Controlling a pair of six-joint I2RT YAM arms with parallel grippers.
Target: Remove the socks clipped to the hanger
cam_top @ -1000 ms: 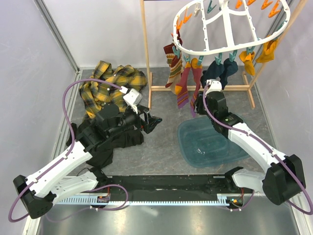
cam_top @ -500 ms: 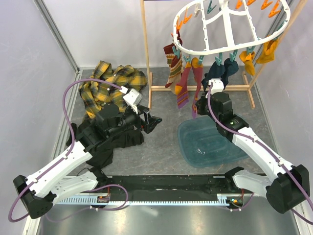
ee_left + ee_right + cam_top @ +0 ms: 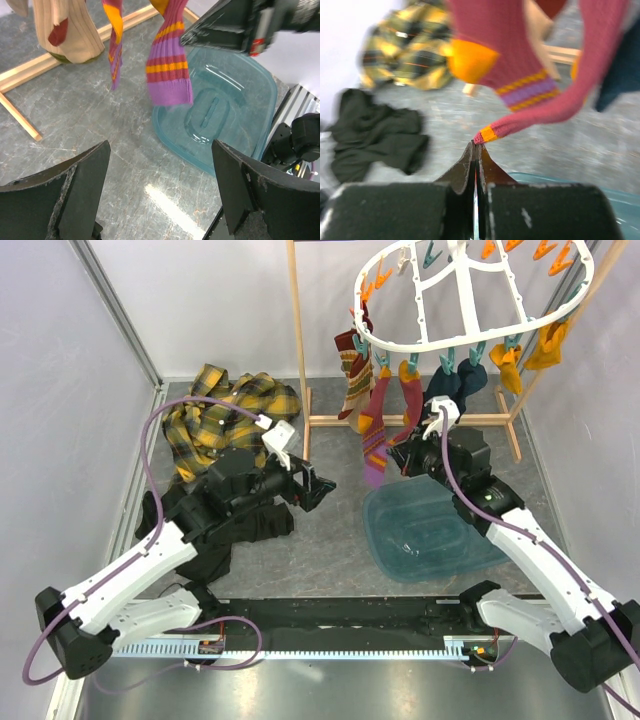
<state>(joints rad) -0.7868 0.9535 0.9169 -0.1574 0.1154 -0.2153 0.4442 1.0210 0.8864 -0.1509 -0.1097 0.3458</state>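
Observation:
The white oval hanger hangs from the wooden frame at top right, with orange and teal clips. Clipped to it are beige, maroon striped, navy and mustard socks. My right gripper is shut on the edge of a maroon sock, which is stretched sideways from its clip; in its wrist view the jaws pinch the orange-banded part. My left gripper is open and empty, high over the floor left of the tub, facing the striped sock.
A blue plastic tub lies on the floor under the socks. A yellow plaid shirt and a black garment lie at the left. The wooden frame's base bar runs behind the socks.
My right gripper has swung higher and to the left, drawing the maroon sock sideways. My left arm has shifted slightly right, still open.

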